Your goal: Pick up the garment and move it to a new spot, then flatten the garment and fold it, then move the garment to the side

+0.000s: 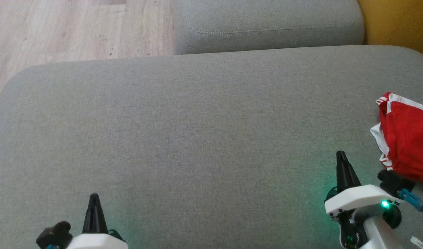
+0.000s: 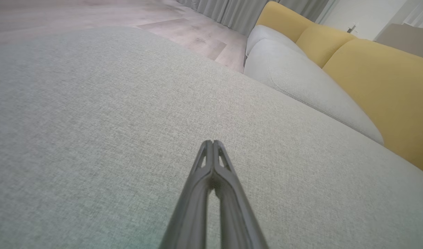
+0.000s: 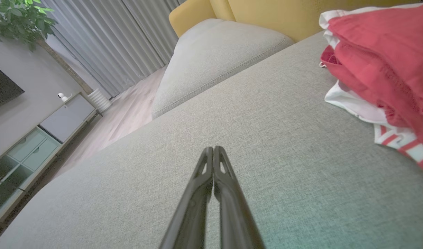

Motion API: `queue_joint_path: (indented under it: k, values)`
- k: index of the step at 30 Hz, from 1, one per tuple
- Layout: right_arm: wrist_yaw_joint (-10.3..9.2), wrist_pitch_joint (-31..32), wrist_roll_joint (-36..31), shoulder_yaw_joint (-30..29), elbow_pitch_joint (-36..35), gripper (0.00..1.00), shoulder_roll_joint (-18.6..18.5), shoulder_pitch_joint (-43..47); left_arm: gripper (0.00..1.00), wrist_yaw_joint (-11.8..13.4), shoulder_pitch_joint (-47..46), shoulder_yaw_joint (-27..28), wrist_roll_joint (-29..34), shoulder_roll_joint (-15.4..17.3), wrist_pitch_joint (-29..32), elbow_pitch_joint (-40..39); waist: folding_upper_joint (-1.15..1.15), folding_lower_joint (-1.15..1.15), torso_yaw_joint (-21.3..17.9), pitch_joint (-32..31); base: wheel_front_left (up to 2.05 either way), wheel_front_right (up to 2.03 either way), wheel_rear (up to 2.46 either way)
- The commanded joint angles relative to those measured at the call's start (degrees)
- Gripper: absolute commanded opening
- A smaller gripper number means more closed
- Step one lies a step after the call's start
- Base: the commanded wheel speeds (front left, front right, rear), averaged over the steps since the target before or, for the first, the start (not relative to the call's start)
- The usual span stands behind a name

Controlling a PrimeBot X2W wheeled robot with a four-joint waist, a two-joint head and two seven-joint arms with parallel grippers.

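Garment [image 1: 406, 138]: red soft fabric with white striped trim, bunched in a heap at the right edge of the grey cushion [image 1: 197, 138]. Right gripper [image 1: 341, 154] is just beside it, left gripper [image 1: 93, 197] over the cushion's near-left. Both are pressed together and empty. Suggest spreading the right fingers, then pinching a raised fold rather than the cushion's coarse weave.

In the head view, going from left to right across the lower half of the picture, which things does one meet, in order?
left gripper → bare stretch of grey cushion → right gripper → red and white garment
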Motion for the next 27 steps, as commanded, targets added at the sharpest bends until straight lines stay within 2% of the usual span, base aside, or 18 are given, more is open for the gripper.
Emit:
queue_joint_path:
  k: [1,27]
  values:
    - [-0.01,0.51,1.93,-0.14,-2.5,0.0,-0.21,-1.93,0.0,-0.47,-2.83,1.28,-1.8,0.2,0.43,-2.21,0.0,0.0,-0.01,0.0,0.0,0.0,0.0]
    - [-0.02,4.9,18.27,-2.3,-6.95,0.0,-0.22,-0.65,0.0,-1.5,-4.0,3.08,-18.09,0.31,4.85,-4.48,0.0,0.0,-0.26,-0.03,0.0,0.0,0.0]
